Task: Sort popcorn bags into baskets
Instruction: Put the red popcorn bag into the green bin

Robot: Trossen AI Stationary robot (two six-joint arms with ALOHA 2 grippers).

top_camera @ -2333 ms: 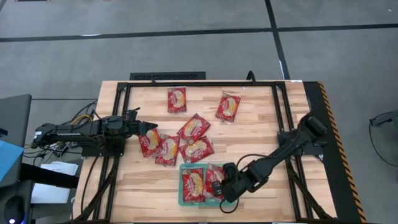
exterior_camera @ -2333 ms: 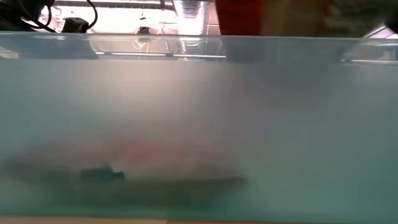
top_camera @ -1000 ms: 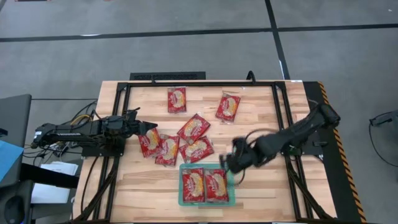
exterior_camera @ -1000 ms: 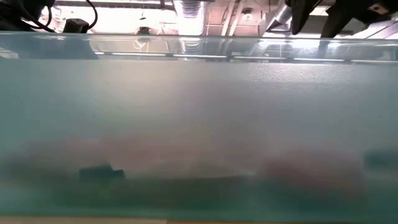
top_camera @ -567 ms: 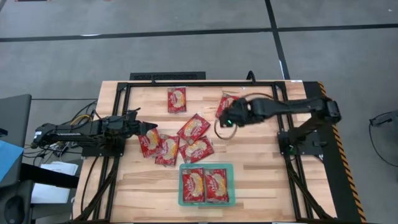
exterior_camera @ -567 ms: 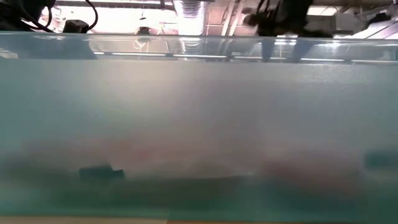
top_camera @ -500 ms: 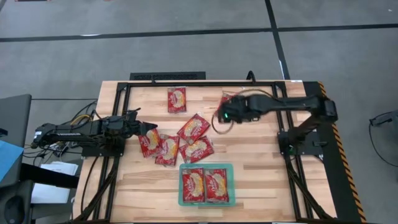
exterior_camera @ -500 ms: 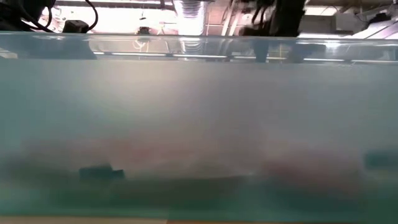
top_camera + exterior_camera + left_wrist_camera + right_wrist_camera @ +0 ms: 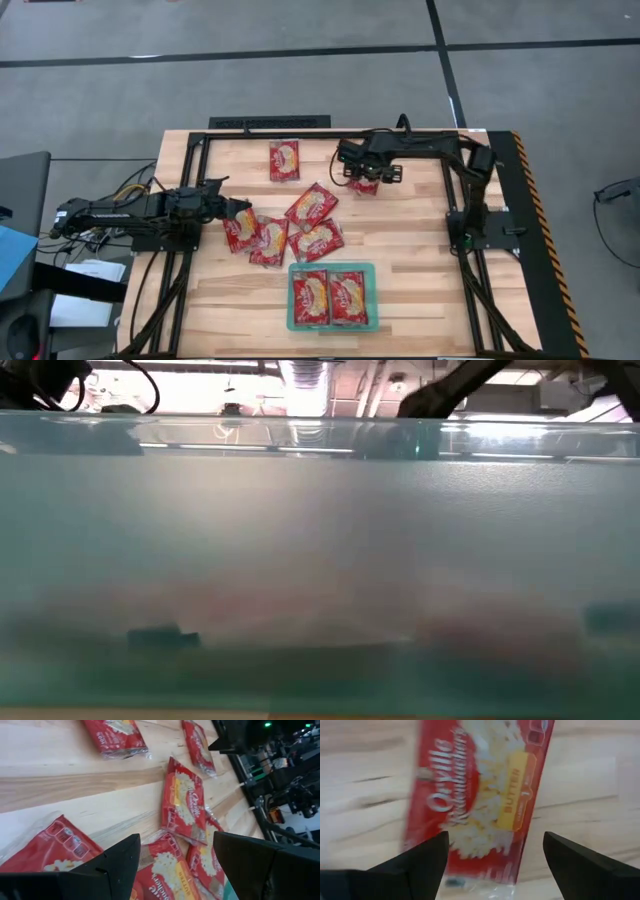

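The teal basket (image 9: 330,266) stands near the front edge with two popcorn bags (image 9: 310,297) (image 9: 348,297) lying flat in it. Several more red bags lie flat on the wood, among them one at the far side (image 9: 284,160) and a cluster in the middle (image 9: 311,204) (image 9: 269,241). My right gripper (image 9: 363,170) hangs open over the far right bag (image 9: 480,790), one finger on either side of it (image 9: 492,865). My left gripper (image 9: 228,207) stands open at the left, beside the cluster's leftmost bag (image 9: 240,228) (image 9: 50,850).
A black frame (image 9: 270,122) runs round the wooden table top. In the low view the basket's translucent wall (image 9: 320,560) fills nearly everything, and only a stretch of dark arm (image 9: 450,390) shows above it. Bare wood lies to the right of the basket.
My right gripper has swung from over the right part of the basket toward the table's far edge, turning as it went, and now hangs over the far right bag. The left bag in the basket has stayed put; the right one, which my right gripper still held, now lies in it too.
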